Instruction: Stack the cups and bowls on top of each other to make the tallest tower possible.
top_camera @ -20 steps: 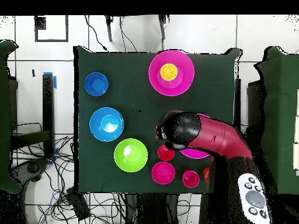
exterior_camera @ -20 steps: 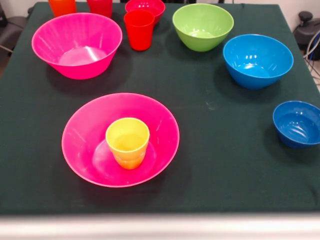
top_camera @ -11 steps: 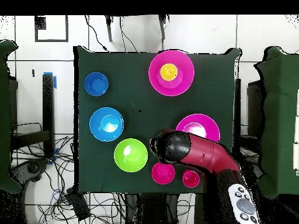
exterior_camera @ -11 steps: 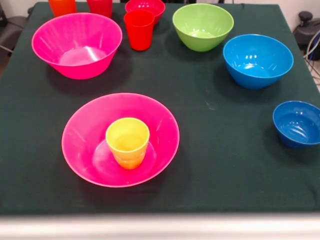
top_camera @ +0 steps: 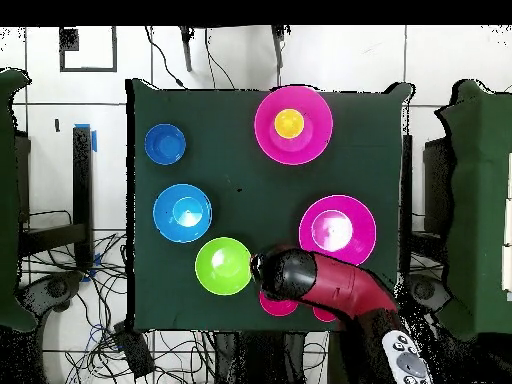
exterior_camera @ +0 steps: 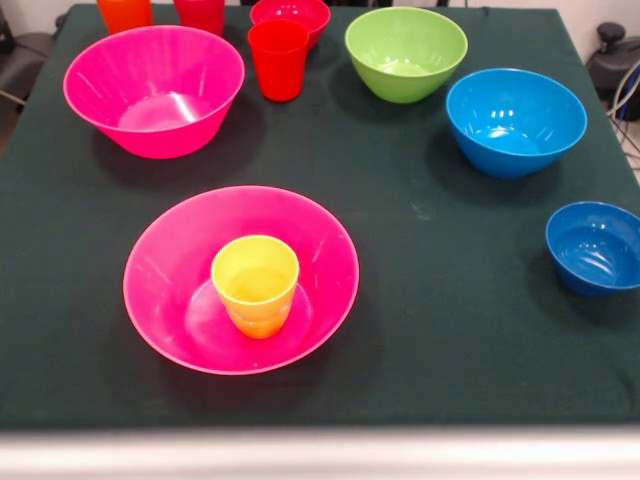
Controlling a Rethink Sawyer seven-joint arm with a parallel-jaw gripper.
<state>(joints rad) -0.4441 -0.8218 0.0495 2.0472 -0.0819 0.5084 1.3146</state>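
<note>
The robot's red and black arm [top_camera: 330, 290] shows only in the overhead view, reaching over the table's edge with its black rounded end just beside the lime green glossy plastic bowl [top_camera: 223, 265]. The gripper itself is hidden under that arm, so whether its fingers are apart or together cannot be told. The front view shows no part of the arm.

The arm covers most of a small red bowl [top_camera: 272, 303], of which only a pink-red sliver peeps out in the overhead view. In the front view this small red bowl [exterior_camera: 290, 14] sits at the top edge, with an upright red plastic cup [exterior_camera: 278, 59] just in front of it. Two more cups, one orange [exterior_camera: 125, 12] and one red [exterior_camera: 201, 12], are cut off by the top edge.

The tower so far is a wide, shallow hot pink glossy bowl [exterior_camera: 320, 250] with a yellow-orange cup with a bulged base [exterior_camera: 256, 284] standing upright, mouth up, in its middle. It stands well apart from the rest on the dark green cloth-covered table [exterior_camera: 430, 330].

A second, deeper hot pink bowl [exterior_camera: 153, 88] stands empty, as do the lime green bowl [exterior_camera: 405, 52], the light blue bowl [exterior_camera: 515, 120] and the small dark blue bowl [exterior_camera: 596, 247], each apart from the others.
</note>
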